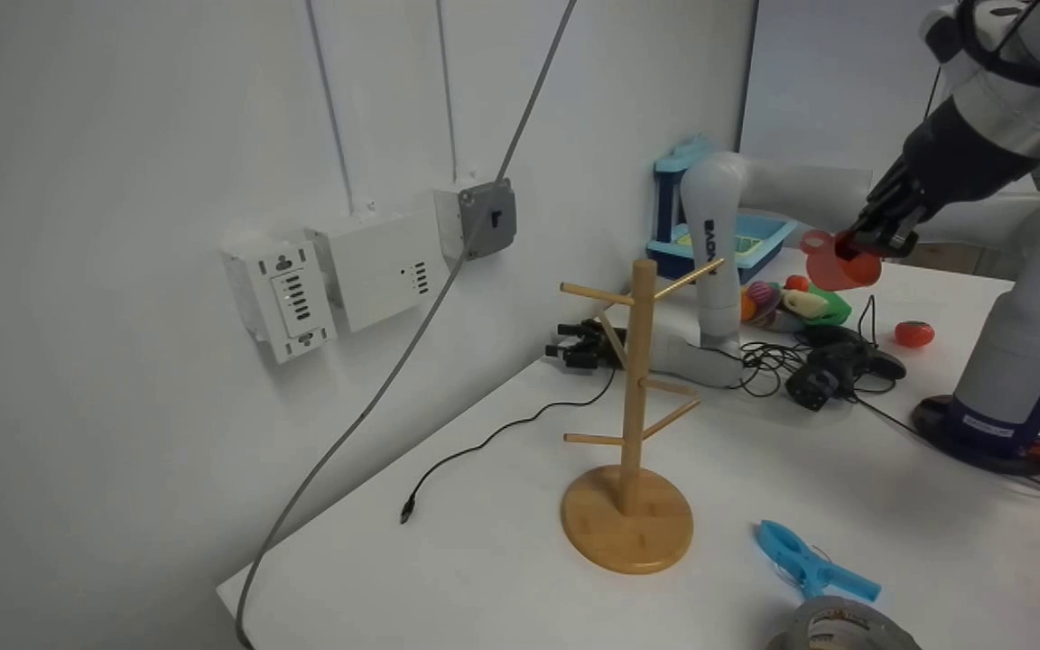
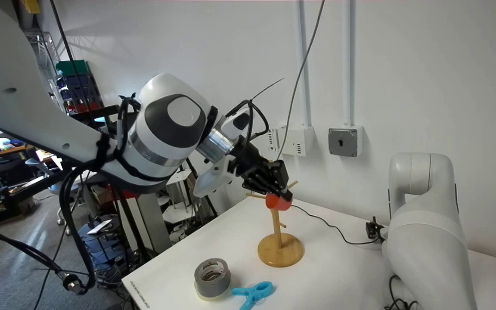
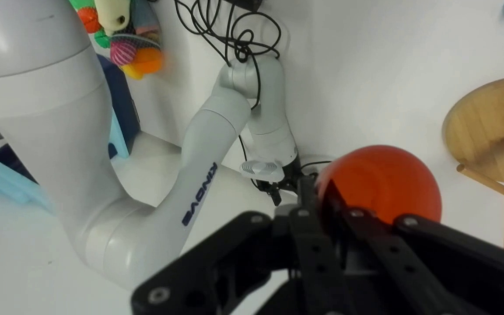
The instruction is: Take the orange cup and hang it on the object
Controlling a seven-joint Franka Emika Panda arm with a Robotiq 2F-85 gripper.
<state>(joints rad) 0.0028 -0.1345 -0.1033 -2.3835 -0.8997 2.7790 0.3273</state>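
One gripper pinches one orange cup, well apart from one mug tree.

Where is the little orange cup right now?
In an exterior view, the orange cup is toward the right, held in the air by the robot's jaws; the wooden stand is to its left, nearer the middle.
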